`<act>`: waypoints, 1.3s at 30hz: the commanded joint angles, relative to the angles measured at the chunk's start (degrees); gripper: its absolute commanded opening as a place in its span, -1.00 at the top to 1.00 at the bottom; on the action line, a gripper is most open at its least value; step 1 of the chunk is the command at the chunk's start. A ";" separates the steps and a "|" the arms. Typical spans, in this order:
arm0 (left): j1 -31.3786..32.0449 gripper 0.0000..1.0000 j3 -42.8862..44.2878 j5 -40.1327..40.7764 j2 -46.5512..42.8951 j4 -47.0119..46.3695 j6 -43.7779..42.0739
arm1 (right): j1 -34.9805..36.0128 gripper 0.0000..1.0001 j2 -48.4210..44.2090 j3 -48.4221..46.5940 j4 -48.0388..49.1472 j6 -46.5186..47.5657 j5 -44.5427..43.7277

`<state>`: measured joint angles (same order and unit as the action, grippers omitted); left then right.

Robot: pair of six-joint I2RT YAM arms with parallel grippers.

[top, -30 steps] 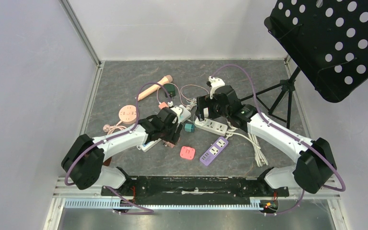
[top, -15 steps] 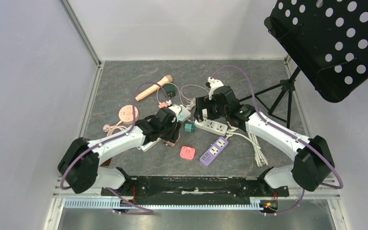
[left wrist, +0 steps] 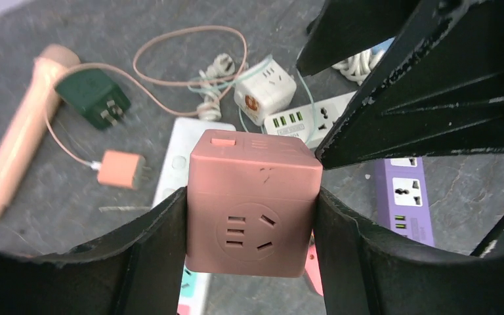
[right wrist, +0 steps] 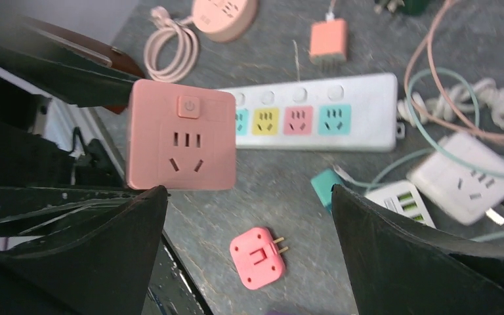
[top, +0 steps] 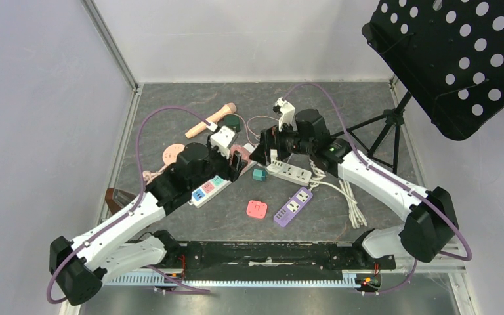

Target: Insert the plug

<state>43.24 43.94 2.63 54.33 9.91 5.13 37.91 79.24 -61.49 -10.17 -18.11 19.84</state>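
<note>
My left gripper (left wrist: 249,226) is shut on a pink cube socket (left wrist: 252,197) and holds it above the table, one socket face towards its camera. In the top view the cube (top: 239,158) hangs between the two arms. My right gripper (right wrist: 249,216) is open and empty, and the cube (right wrist: 180,134) floats just beyond its left finger, button face showing. In the top view the right gripper (top: 263,149) is just right of the cube. A flat pink plug (right wrist: 257,257) with two brass prongs lies on the table below; it also shows in the top view (top: 256,209).
A white strip with coloured sockets (top: 209,190), a white power strip (top: 290,173), a purple strip (top: 293,206), a teal plug (top: 258,174), a white cube (right wrist: 466,177), an orange adapter (right wrist: 328,41) and loose cables lie around. A music stand (top: 446,52) stands at the right.
My left gripper has lifted the pink cube off the table and carried it up and away from me. My right gripper has swung left towards it.
</note>
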 commanded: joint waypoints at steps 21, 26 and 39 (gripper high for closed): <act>0.17 0.96 1.76 -12.81 -1.88 -13.52 -21.48 | 1.27 -0.96 -0.53 -3.53 18.94 -7.85 12.78; 0.17 0.96 2.02 -11.43 -2.34 -13.84 -21.61 | 2.43 -0.96 -1.36 -3.92 16.80 -4.61 6.55; 0.17 0.96 2.06 -6.90 -3.30 -15.11 -22.75 | 7.67 -0.96 2.07 -10.40 -0.20 2.77 -8.66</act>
<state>43.38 43.97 -6.63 52.60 0.99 -14.76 44.69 80.62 -69.58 -6.15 -17.78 17.41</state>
